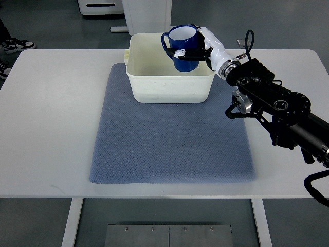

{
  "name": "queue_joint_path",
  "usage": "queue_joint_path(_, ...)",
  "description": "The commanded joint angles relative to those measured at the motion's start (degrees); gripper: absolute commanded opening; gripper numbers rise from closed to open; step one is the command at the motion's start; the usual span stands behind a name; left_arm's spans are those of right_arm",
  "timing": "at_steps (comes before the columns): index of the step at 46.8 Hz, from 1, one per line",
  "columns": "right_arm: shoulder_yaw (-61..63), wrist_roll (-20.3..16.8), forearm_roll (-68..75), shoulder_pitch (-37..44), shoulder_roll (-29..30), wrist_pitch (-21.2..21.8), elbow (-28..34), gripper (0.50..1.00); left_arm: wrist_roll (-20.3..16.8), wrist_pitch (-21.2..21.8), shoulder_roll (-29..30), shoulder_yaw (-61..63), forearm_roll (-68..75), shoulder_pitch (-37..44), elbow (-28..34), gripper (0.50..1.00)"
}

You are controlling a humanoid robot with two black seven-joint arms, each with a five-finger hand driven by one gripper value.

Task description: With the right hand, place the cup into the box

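A blue cup (pixel 182 45) with a white inside is held upright over the right part of a cream plastic box (pixel 154 87). My right hand (pixel 198 49) is shut on the blue cup, its white and black fingers wrapped around the cup's side. The cup's handle points left. The right arm comes in from the right edge across the table. The box stands at the far edge of a grey-blue mat (pixel 169 139). The cup is clear of the box floor. The left arm is out of view.
The white table (pixel 51 118) carries the mat in its middle. A white cabinet base (pixel 146 15) stands beyond the table's far edge. A person's shoes (pixel 15 45) show at the far left on the floor.
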Motion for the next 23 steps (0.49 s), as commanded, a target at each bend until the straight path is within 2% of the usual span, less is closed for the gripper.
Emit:
queue_joint_path(1,0.0,0.2,0.0,0.0,0.0,0.0,0.1,0.671,0.1,0.0,0.0,0.0,0.0,0.0,0.0,1.000)
queue_joint_path(2,0.0,0.2,0.0,0.0,0.0,0.0,0.1,0.748,0.1,0.0,0.0,0.0,0.0,0.0,0.0,1.000)
queue_joint_path(4,0.0,0.2,0.0,0.0,0.0,0.1,0.1,0.999,0.0,0.0,0.0,0.0,0.0,0.0,0.0,1.000)
queue_joint_path(23,0.0,0.1,0.1,0.2,0.0,0.7,0.3,1.000,0.0,0.0,0.0,0.0,0.0,0.0,0.0,1.000)
